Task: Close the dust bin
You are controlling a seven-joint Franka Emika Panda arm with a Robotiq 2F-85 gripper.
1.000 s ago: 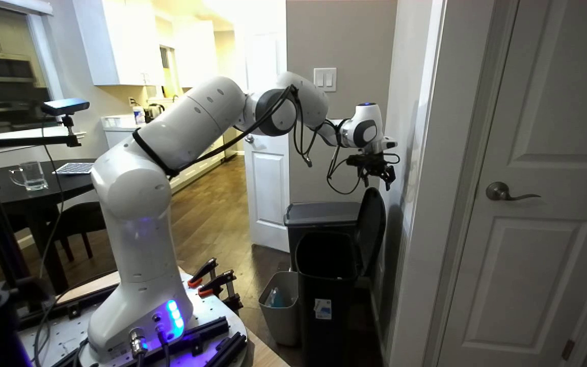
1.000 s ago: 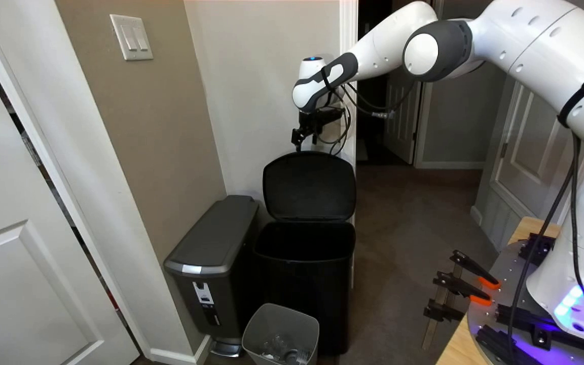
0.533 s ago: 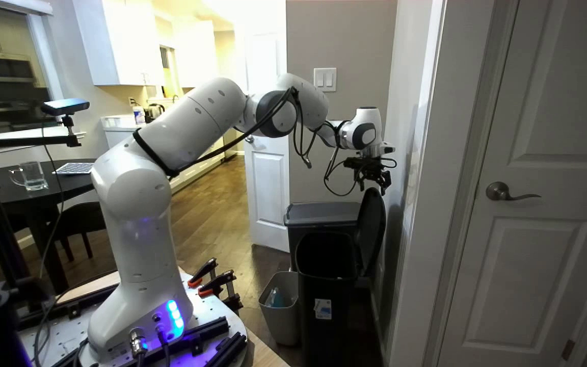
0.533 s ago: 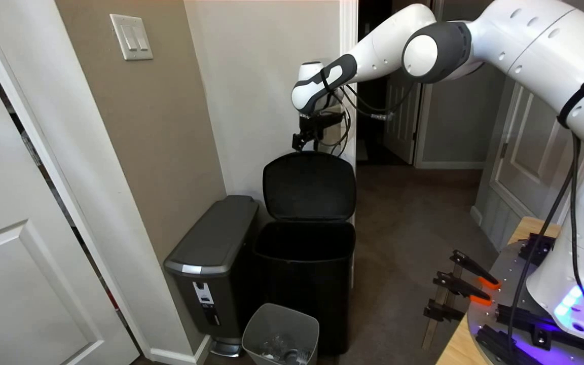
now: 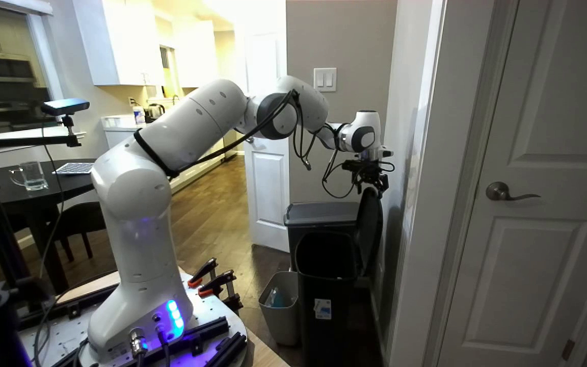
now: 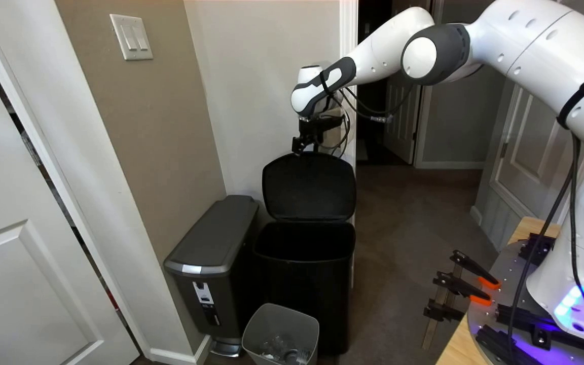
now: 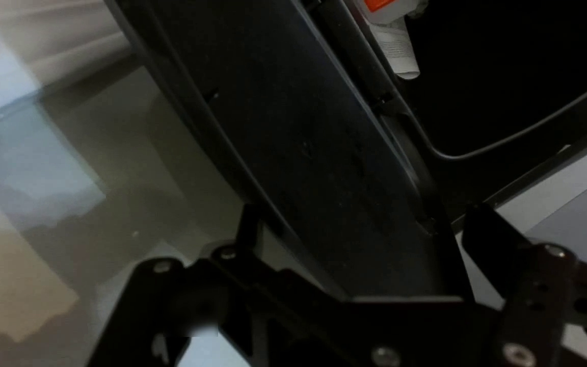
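Note:
The dust bin is a tall black bin [image 5: 324, 331] [image 6: 307, 304] in both exterior views. Its hinged black lid [image 5: 369, 232] [image 6: 309, 188] stands raised, nearly upright, near the wall, and the bin's mouth is open. My gripper [image 5: 370, 191] [image 6: 306, 149] is at the top edge of the lid, pointing down. In the wrist view the lid [image 7: 319, 137] runs between the spread fingers of my gripper [image 7: 365, 219], with a gap showing beside each finger. The jaws are open around the lid. Whether a finger touches it, I cannot tell. The bin's rim [image 7: 456, 156] shows at the right.
A closed bin with a dark grey lid [image 5: 324, 211] [image 6: 216, 233] stands beside the dust bin. A small grey wastebasket [image 5: 281, 316] [image 6: 271, 324] stands in front. A wall [image 6: 271, 76] rises close behind the lid. A white door [image 5: 538, 285] is at the right in an exterior view.
My gripper has moved down and slightly back from the wall, onto the lid's top edge. The lid has shifted very slightly away from the wall. The bin's body has not moved.

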